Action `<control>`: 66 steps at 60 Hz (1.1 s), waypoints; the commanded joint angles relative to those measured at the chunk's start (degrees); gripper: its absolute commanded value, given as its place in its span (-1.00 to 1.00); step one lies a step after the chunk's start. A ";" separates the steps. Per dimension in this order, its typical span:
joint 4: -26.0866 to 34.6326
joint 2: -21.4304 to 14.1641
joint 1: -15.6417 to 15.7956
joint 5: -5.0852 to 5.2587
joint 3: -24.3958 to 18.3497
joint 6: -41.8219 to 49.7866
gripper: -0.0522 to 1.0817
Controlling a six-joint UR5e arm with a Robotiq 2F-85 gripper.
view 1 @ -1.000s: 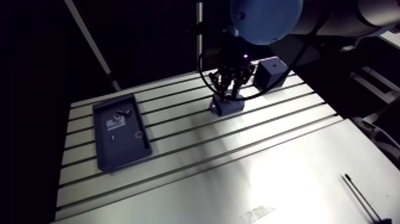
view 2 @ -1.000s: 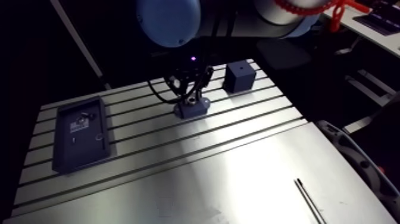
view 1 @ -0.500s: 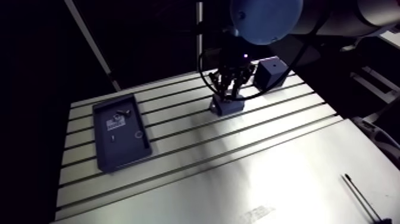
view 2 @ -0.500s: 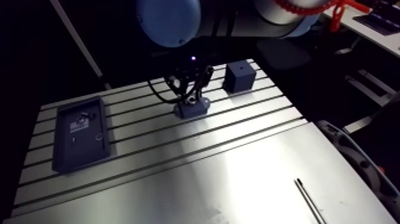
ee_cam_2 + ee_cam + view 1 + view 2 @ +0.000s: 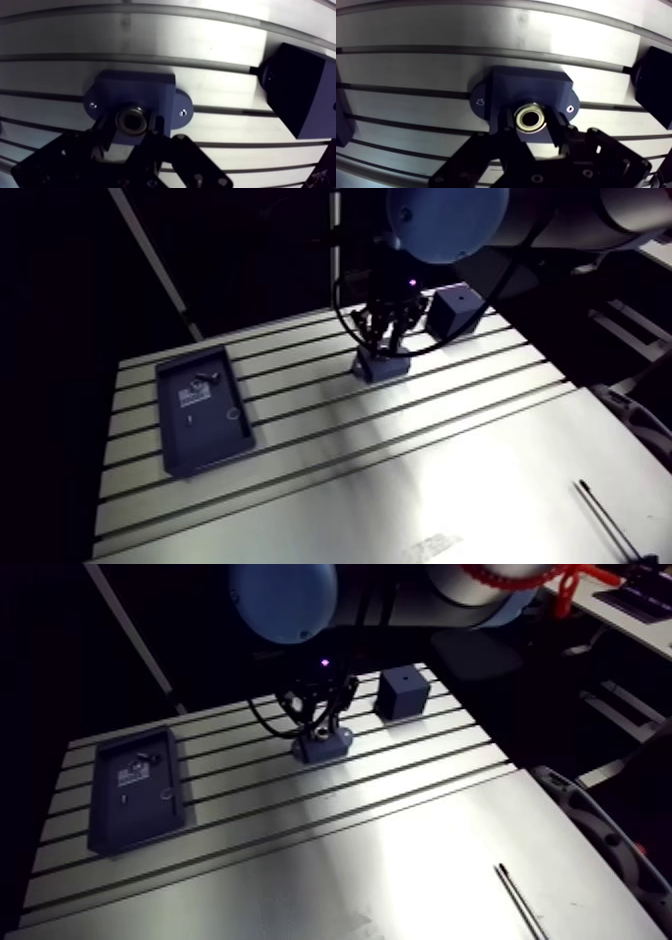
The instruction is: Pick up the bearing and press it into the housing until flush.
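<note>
The dark blue housing (image 5: 528, 87) stands on the slotted table (image 5: 330, 448), with a flange and a screw on each side. The bearing (image 5: 531, 117), a small metal ring, sits at the bore in the housing's top face. In the wrist view my gripper (image 5: 532, 126) is straight above the housing, and its two black fingers (image 5: 557, 131) close on the bearing from both sides. The arm view shows the gripper (image 5: 386, 338) down at the housing (image 5: 381, 366) at the far middle of the table.
A dark cube block (image 5: 455, 308) stands just beyond and to the right of the housing. A dark flat tray (image 5: 172, 450) with small parts lies at the table's left. A thin dark rod (image 5: 605, 523) lies at the near right.
</note>
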 commanded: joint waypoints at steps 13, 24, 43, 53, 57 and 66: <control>-0.08 0.00 -0.09 -0.09 0.48 0.00 0.18; -0.08 -0.08 -0.25 0.15 0.49 0.09 -0.69; 0.43 -3.54 -0.35 1.74 -0.80 0.00 -0.90; 0.71 -3.78 -0.43 1.58 -1.27 0.16 -0.90; 1.41 -3.78 -0.36 1.26 -1.27 0.40 -0.53; 2.55 -3.86 -0.69 1.58 -1.62 1.87 0.81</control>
